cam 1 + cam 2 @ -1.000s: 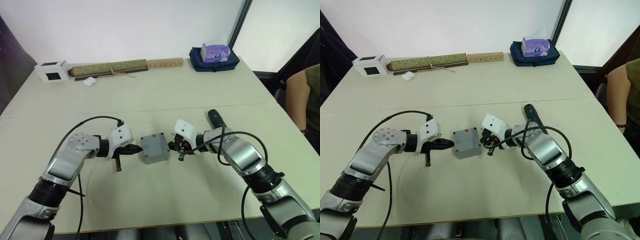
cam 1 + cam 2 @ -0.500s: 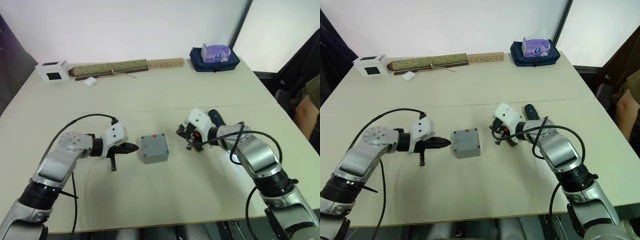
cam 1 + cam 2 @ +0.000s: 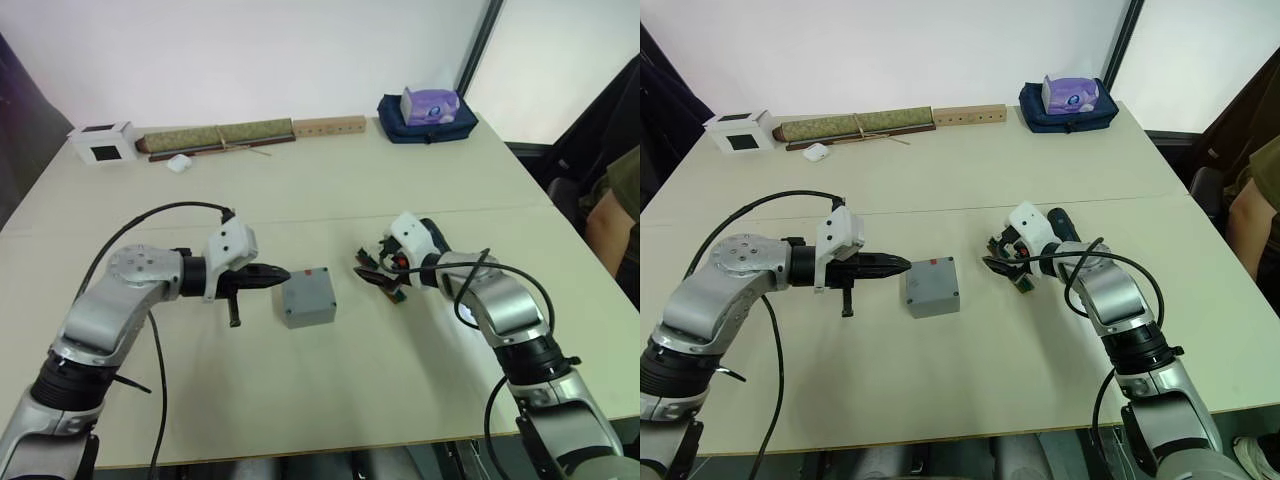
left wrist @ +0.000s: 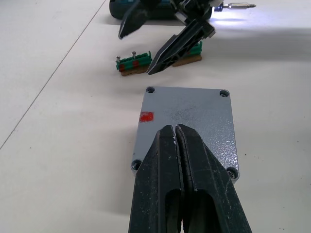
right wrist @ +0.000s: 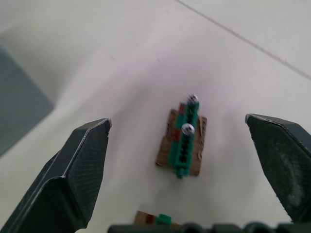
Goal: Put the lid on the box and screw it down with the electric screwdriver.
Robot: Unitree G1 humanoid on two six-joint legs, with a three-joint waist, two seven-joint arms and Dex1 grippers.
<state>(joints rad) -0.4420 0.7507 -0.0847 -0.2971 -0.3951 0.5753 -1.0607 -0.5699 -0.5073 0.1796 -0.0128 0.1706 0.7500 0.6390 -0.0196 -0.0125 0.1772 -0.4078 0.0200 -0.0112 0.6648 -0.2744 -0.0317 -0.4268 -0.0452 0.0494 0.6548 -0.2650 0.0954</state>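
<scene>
The grey box (image 3: 309, 302) stands mid-table with the lid (image 4: 194, 116) lying flat on it, a red mark near one edge. My left gripper (image 3: 283, 275) is shut and empty, its tips over the lid's left edge; the shut fingers (image 4: 165, 165) show in the left wrist view. To the right of the box my right gripper (image 3: 372, 272) is open and empty above a small green screw holder (image 5: 183, 141). The electric screwdriver (image 3: 433, 238) lies on the table just behind that gripper, its metal bit (image 4: 240, 6) lit white.
Two green screw holders (image 4: 132, 64) lie between box and screwdriver. Along the far edge sit a white cube (image 3: 103, 142), a long rolled mat (image 3: 220, 133), a wooden block (image 3: 329, 126) and a blue pouch (image 3: 428, 110). A person's arm (image 3: 615, 215) is at the right edge.
My right gripper drew back from the box to the right and opened wide over the green screw holders. The left gripper stayed shut and rose.
</scene>
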